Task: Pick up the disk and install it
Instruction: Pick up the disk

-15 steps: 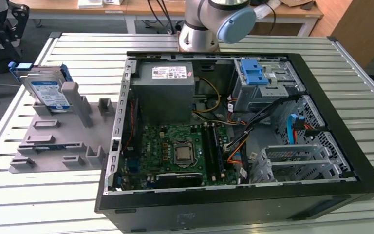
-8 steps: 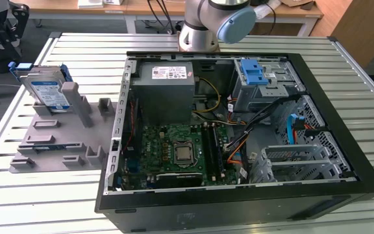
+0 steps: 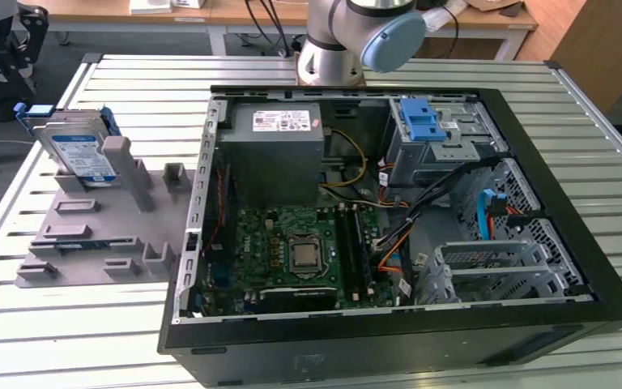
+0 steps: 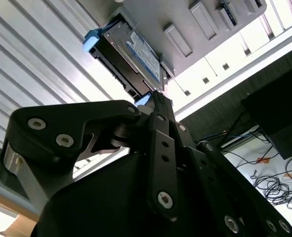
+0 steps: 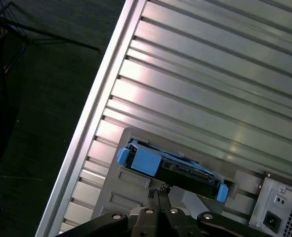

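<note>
The disk (image 3: 82,154) stands on edge in a slot of the gray holder (image 3: 95,235) on the slatted metal table (image 3: 127,81), at the exterior view's left, well apart from the open computer case (image 3: 570,267). Standing upright like this, it offers its upper edge and the handle tab (image 3: 38,109) of its blue carrier to a grasp from above, which looks to be the holder's purpose. In the first wrist view the gripper (image 5: 158,191) hangs over that edge, its fingertips pressed together with nothing between them. They point at the middle of the blue frame and are near it, though I cannot tell whether they touch. The second wrist view shows the same closed tip close to one blue corner of the carrier. The disk is not yet picked up. The case lies on its side with the panel off, so the drive bay (image 3: 430,121) across the case from the gray power supply (image 3: 273,154) is open to reach from above
</note>
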Controlling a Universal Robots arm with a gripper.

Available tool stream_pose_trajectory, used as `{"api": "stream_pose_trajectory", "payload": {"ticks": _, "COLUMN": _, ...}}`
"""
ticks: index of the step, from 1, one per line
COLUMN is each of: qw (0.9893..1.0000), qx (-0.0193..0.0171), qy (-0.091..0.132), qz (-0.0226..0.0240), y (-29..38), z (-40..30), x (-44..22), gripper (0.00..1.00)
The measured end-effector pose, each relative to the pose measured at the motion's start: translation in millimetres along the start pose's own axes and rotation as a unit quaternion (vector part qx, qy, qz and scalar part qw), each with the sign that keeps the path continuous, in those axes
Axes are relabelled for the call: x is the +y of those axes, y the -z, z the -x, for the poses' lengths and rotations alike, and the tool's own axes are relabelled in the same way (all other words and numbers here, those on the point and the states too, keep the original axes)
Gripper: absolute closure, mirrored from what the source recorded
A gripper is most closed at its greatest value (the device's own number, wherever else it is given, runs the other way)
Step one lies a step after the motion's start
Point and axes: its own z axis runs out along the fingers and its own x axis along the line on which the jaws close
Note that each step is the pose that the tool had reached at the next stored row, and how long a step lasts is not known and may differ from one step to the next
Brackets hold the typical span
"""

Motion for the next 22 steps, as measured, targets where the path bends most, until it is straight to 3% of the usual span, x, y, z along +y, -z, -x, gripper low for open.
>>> {"api": "stream_pose_trajectory", "payload": {"ticks": 12, "qw": 0.9997, "qx": 0.0012, "qy": 0.026, "qz": 0.0006, "y": 0.0, "z": 0.0, "x": 0.0, "gripper": 0.89}}
{"api": "stream_pose_trajectory", "payload": {"ticks": 22, "qw": 0.9986, "qx": 0.0024, "qy": 0.053, "qz": 0.0013, "y": 0.0, "z": 0.0, "x": 0.0, "gripper": 0.89}}
